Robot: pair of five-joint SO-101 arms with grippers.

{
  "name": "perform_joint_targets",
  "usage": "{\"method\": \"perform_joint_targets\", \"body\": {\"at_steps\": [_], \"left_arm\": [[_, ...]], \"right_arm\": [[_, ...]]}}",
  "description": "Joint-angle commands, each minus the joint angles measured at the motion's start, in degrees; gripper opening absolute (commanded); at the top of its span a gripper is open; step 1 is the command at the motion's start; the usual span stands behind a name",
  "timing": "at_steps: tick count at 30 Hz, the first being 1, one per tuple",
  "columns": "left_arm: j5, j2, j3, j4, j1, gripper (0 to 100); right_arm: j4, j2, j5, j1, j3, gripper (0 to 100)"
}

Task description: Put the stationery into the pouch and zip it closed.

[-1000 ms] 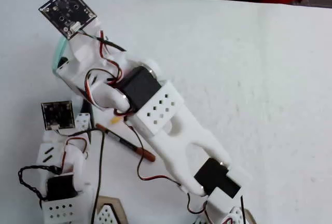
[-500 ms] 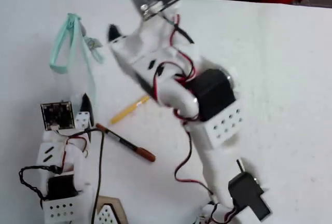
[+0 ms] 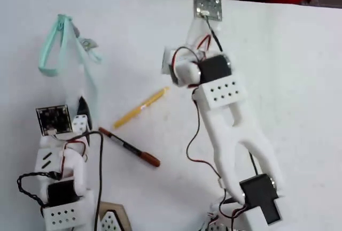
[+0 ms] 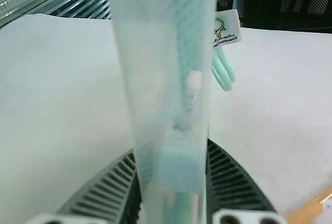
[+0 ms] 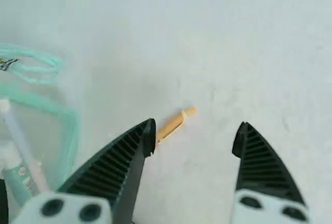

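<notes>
The pouch (image 3: 52, 48) lies in the upper left of the high view, a clear sleeve edged in mint green. Its open loop points toward the far edge of the bench (image 3: 283, 54), and a small tag (image 3: 88, 44) sits just beside it. In the left wrist view the pouch (image 4: 166, 94) stands up through the centre of the frame, and the left jaws are clenched on its near end, one ribbed finger on each side. The tag (image 4: 226, 29) shows at the upper right.

Through the clear wall in the right wrist view, at lower left, the pouch (image 5: 49, 130) has a pale stick and something mint-coloured already inside.

Out on the bench there's the yellow pen (image 3: 141, 107), lying on a diagonal near the middle of the high view. Just below it is a dark pen with a reddish cap (image 3: 128, 146), and the two are apart, not touching.

The right jaws are released and spread wide above bare bench, with the far end of the yellow pen (image 5: 174, 121) peeking out between them, close to the left-hand finger.

The left arm (image 3: 59, 161) sits in the lower left. The right arm (image 3: 230, 118) stretches up from the bottom right to the top centre.
</notes>
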Motion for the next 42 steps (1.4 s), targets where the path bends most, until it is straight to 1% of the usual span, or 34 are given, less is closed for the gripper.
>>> {"method": "perform_joint_targets", "body": {"at_steps": [1,4,9,12,15,18,22,24,28,32,35,42], "left_arm": [[-0.26,-0.57,-0.53,-1.93,-0.57,15],[-0.26,-0.57,-0.53,-1.93,-0.48,15],[-0.26,-0.57,-0.53,-1.93,-0.48,15],[-0.26,-0.57,-0.53,-1.93,-0.48,15],[-0.26,-0.57,-0.53,-1.93,-0.48,15],[-0.26,-0.57,-0.44,-1.93,-0.48,15],[-0.26,-0.57,-0.44,-1.93,-0.48,15],[-0.26,-0.57,-0.44,-1.93,-0.48,15],[-0.26,-0.57,-0.44,-1.93,-0.48,15],[-0.35,-0.57,0.00,-2.46,-0.48,15],[-0.53,-0.57,1.05,-4.57,-0.48,15],[-0.35,-0.57,1.05,-4.66,-0.48,15]], "right_arm": [[-11.65,-1.54,-3.60,-1.01,7.30,23.5],[-17.36,-1.54,-3.78,-2.24,12.48,23.4],[-21.41,-1.54,-3.78,-4.53,17.58,23.5],[-23.43,-1.54,-3.25,-7.69,19.96,23.6],[-28.70,-0.66,-1.67,-9.80,24.18,23.4],[-35.38,3.12,-0.88,-9.98,26.64,23.4],[-39.25,9.89,-0.88,-9.01,25.67,23.4],[-38.20,12.26,-1.58,-8.57,23.56,23.4],[-29.76,13.32,-9.41,-7.34,18.11,23.4],[-23.34,13.76,-13.89,-5.67,14.42,23.4],[-22.55,13.76,-15.30,-5.05,13.98,23.4],[-22.55,13.76,-15.38,-4.88,13.98,23.3]]}}
